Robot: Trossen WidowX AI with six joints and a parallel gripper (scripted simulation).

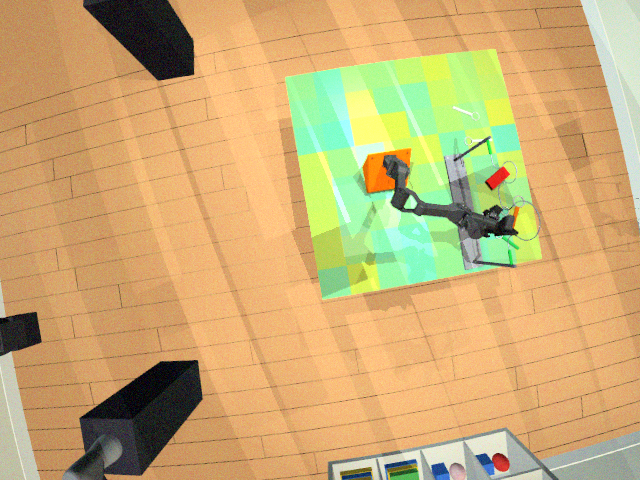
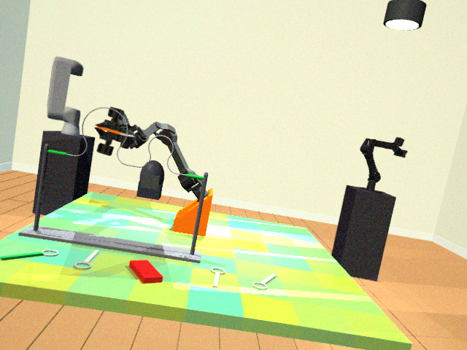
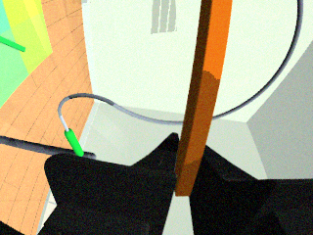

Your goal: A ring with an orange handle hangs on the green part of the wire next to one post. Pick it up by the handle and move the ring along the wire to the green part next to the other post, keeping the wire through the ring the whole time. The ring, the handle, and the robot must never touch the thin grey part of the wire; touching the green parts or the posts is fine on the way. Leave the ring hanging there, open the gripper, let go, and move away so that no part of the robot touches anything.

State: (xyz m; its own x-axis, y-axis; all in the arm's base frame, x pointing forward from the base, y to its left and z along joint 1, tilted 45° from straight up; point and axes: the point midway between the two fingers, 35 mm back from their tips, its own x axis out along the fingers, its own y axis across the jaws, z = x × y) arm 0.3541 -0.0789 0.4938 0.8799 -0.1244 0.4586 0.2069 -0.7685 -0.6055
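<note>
The orange handle (image 1: 515, 218) (image 2: 108, 130) (image 3: 210, 64) is pinched in my shut gripper (image 2: 98, 127) (image 3: 184, 168), high above the table. Its ring is small and nearly edge-on in the exterior view, by the descending side of the wire's tall loop; whether it touches the wire I cannot tell. The thin grey wire (image 2: 82, 127) (image 3: 166, 121) passes behind the handle in the wrist view. One green part (image 1: 510, 257) (image 2: 57, 152) (image 3: 74, 143) is at the left post (image 2: 41, 188) of the exterior view, the other (image 1: 489, 147) (image 2: 195, 176) at the right post (image 2: 198, 218).
The posts stand on a grey base (image 1: 457, 180) (image 2: 113, 243). A red block (image 1: 497, 177) (image 2: 146, 271) lies in front. Loose ring tools lie around it, including a green one (image 2: 22, 255) and a white one (image 2: 216, 278). The wire has a second, lower hump toward the right post in the exterior view.
</note>
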